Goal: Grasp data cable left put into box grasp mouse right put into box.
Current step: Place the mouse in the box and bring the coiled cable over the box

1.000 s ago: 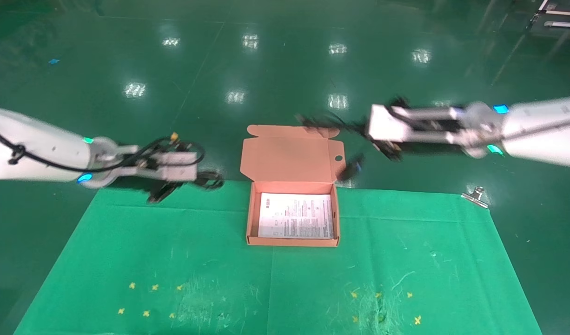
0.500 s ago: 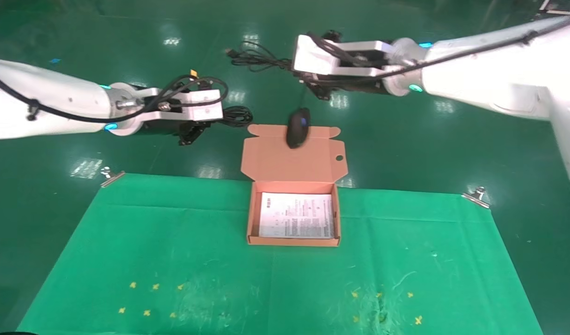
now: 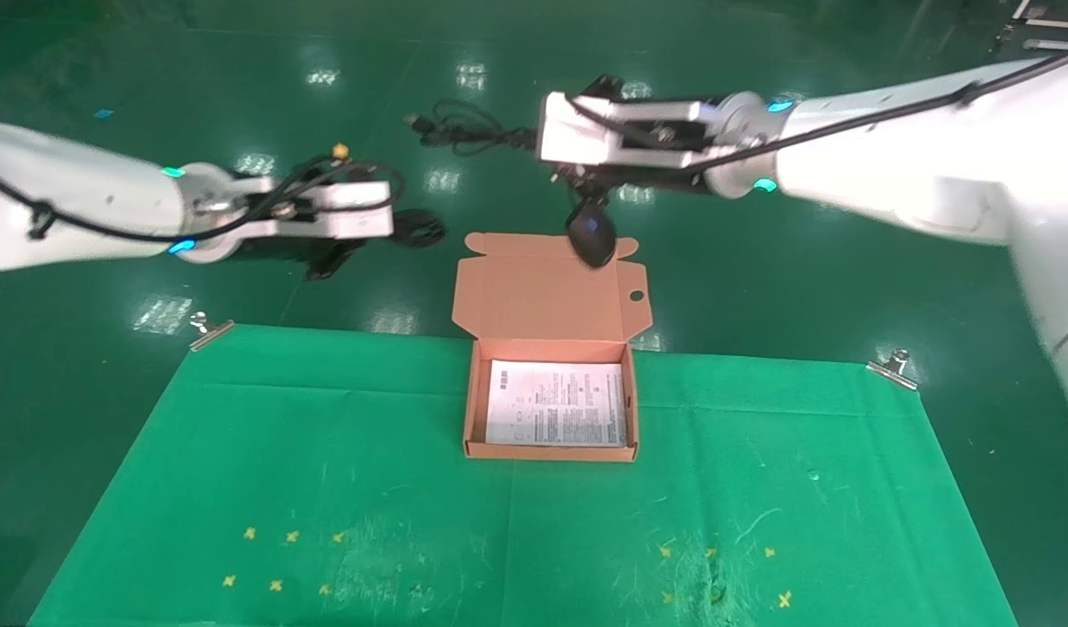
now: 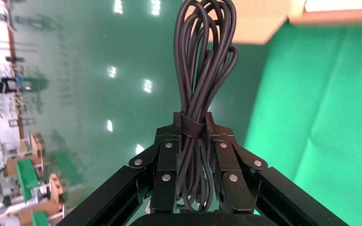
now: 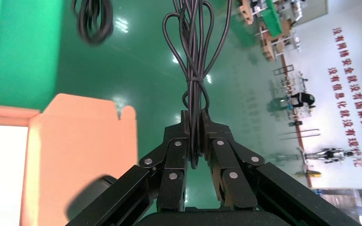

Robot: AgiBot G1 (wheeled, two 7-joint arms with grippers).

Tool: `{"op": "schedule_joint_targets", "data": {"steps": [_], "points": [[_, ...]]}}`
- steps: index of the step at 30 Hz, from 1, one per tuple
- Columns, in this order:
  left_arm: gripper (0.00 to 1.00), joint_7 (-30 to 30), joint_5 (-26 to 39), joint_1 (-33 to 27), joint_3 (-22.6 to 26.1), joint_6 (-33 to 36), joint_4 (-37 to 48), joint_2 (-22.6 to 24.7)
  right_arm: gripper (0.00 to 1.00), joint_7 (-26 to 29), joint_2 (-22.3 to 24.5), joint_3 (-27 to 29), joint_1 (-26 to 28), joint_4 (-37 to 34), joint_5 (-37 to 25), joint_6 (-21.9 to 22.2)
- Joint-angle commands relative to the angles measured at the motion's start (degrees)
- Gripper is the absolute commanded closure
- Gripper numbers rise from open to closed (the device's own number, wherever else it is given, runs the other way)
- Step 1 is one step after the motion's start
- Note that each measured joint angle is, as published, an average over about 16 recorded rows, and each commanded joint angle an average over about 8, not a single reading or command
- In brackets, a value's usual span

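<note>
Left hand (image 4: 191,136) clamped on the data cable (image 4: 201,61), held in the air beyond the worktop's (image 3: 325,488) far edge, left of the box (image 3: 473,409). Right hand (image 5: 194,132) clamped on the mouse cord (image 5: 195,42); the mouse (image 3: 591,233) dangles below it, over the far edge of the open lid (image 3: 534,292). Box sits at the far edge of the worktop, centre, holding only its white sheet (image 3: 556,415).

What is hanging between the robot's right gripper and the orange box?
The mouse dangles by its cord below the right gripper, over the box lid, in the head view.
</note>
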Motion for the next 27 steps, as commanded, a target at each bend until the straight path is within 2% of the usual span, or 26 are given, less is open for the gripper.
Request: {"op": "schedule_joint_targets", "data": {"steps": [1, 7, 15, 27], "points": [[1.0, -1.24, 1.59, 0.33, 0.5, 0.72, -0.71, -0.68, 1.0, -0.5, -0.15, -0.25, -0.65, 0.04, 0.14, 0.21], [1.0, -7.31, 5.96, 1.41, 1.14, 3.95, -4.82, -3.11, 1.0, 0.06, -0.9, -2.95, -2.47, 0.0, 1.23, 0.62], [1.0, -14.1, 11.38, 2.11, 1.79, 8.94, -9.99, -6.3, 1.0, 2.15, -1.26, -9.19, -4.45, 1.46, 3.88, 3.01], [1.0, -19.27, 14.4, 2.62, 2.45, 16.14, -17.17, -9.82, 1.0, 5.94, -1.53, -19.47, -7.9, 2.54, 8.89, 6.35]]}}
